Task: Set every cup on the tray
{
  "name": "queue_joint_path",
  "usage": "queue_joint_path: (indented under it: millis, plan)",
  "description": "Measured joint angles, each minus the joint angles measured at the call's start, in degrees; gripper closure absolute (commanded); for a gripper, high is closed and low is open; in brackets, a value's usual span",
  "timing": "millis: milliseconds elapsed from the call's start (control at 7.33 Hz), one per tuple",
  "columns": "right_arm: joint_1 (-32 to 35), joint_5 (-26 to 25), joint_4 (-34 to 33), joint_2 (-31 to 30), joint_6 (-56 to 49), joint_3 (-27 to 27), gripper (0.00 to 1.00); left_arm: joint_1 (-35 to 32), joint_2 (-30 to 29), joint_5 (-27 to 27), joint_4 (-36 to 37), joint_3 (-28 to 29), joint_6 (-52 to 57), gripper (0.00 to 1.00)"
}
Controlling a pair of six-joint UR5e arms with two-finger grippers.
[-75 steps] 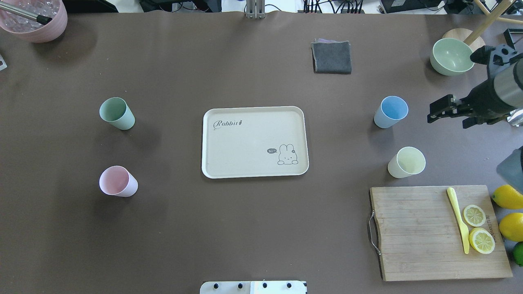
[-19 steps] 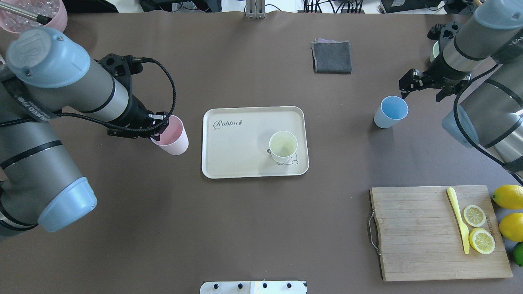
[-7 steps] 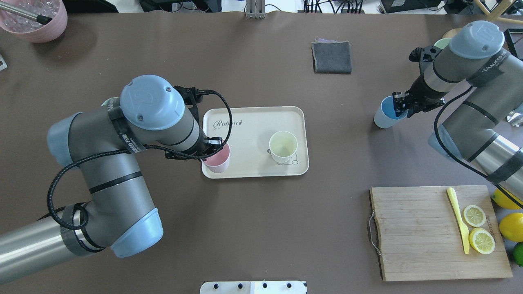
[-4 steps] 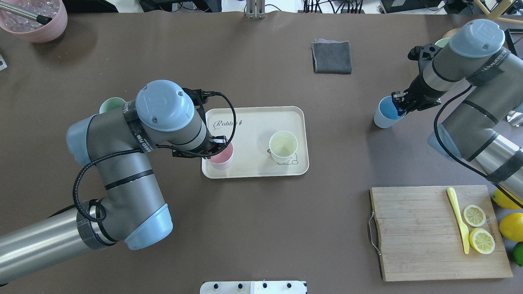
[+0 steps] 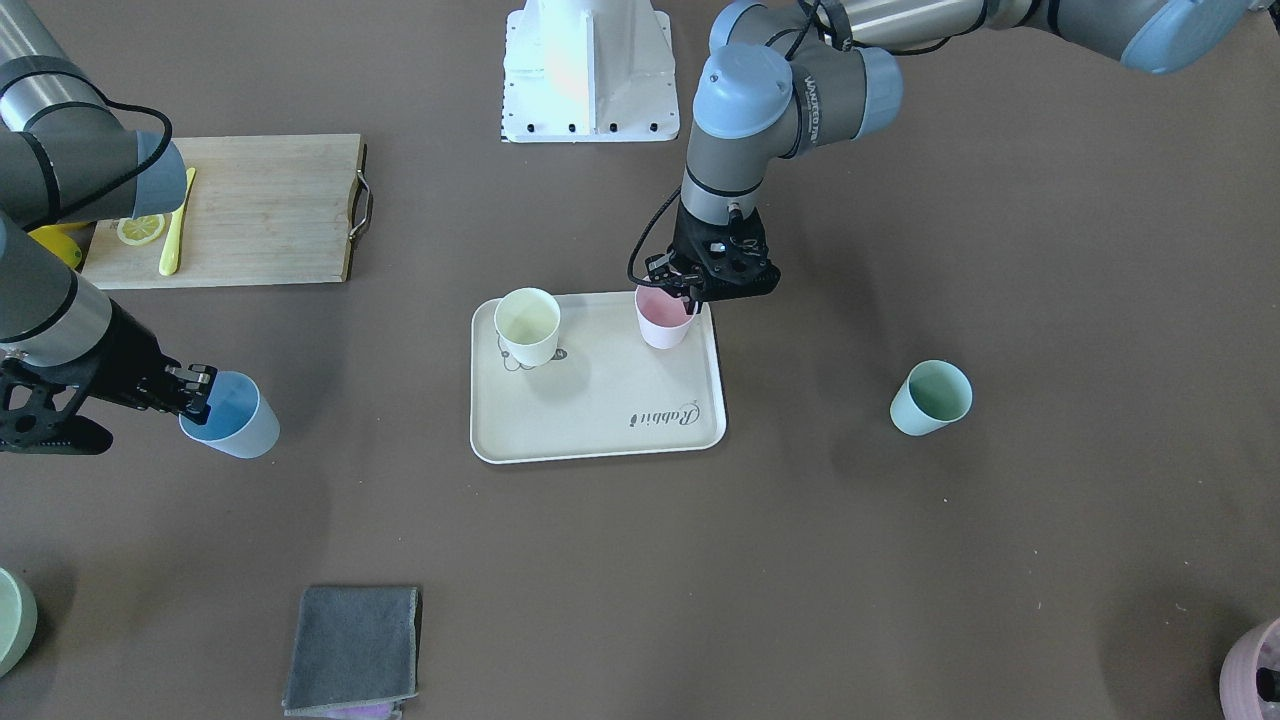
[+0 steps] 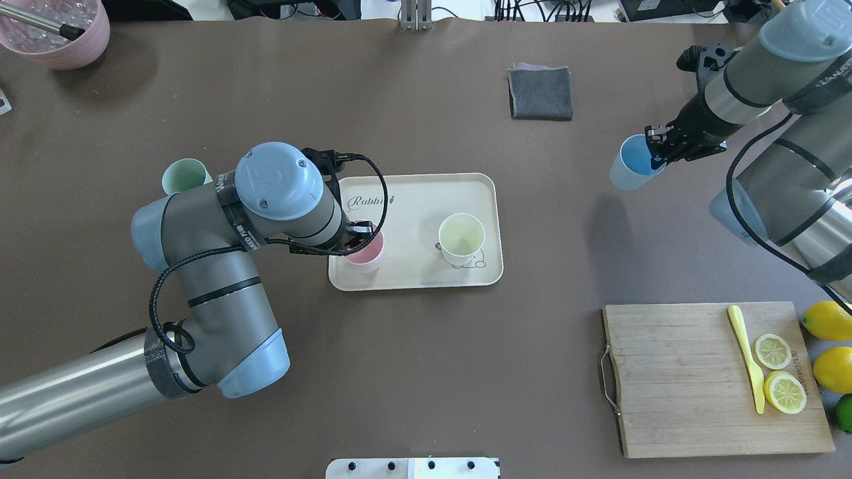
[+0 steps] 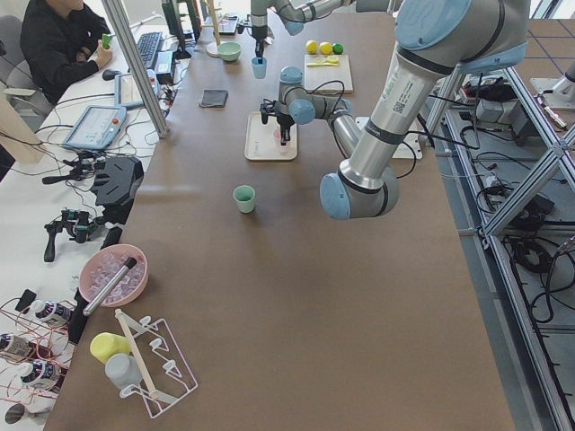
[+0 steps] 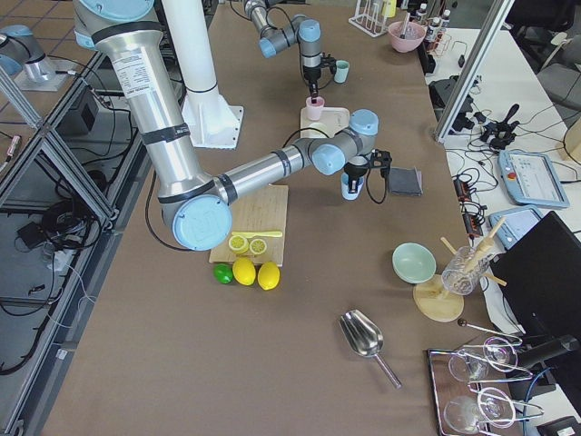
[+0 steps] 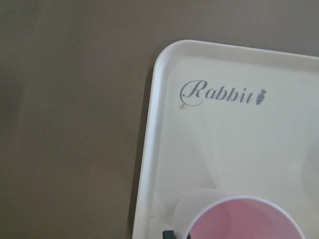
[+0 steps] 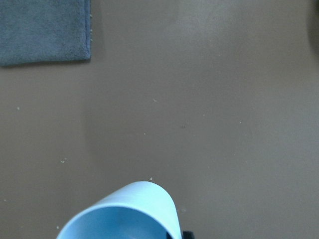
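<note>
Cups, four of them. Where are they all?

Two are on or over the tray (image 6: pixel 413 206), which lies in the middle of the table (image 6: pixel 426 372). The pale yellow cup (image 6: pixel 460 238) stands alone on the bunny picture (image 6: pixel 474 263). The pink cup (image 6: pixel 367 254) is at the tray's corner that points to the robot's edge and the left end.

Is something holding the pink cup?

Yes. The left hand (image 5: pixel 688 296) pinches its rim, one finger inside and one outside. I cannot tell if the cup's bottom sits on the tray.

And the light blue cup (image 6: pixel 629 166)?

The right hand (image 6: pixel 655 148) grips that one by the rim too. The cup is tilted and looks lifted off the table. It is toward the right end, closer to the far edge than to the robot's edge.

Where is the mint green cup (image 5: pixel 930 397)?

It stands by itself on the table, toward the left end, well apart from the tray. From above, the left arm (image 6: pixel 200 266) hides part of it.

What else is there?

A wooden board (image 6: pixel 692 379) with lemon slices (image 6: pixel 772 350) and a yellow knife (image 6: pixel 750 359) lies at the corner of the robot's edge and the right end. A grey cloth (image 6: pixel 540 93) lies near the far edge. A pink pot (image 6: pixel 66 50) sits at the far left corner.
</note>
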Motion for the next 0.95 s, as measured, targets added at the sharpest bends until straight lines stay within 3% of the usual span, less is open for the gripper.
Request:
queue_joint_path:
  millis: [409, 955]
  plan:
    - [0.19, 1.01, -8.69, 1.99, 1.51, 7.3, 1.0, -0.02, 0.17, 0.04, -0.81, -0.72, 0.13, 0.02]
    - [-8.08, -2.06, -9.88, 8.65, 12.98, 6.74, 1.0, -5.63, 1.63, -4.09, 6.54, -9.11, 6.57, 0.02]
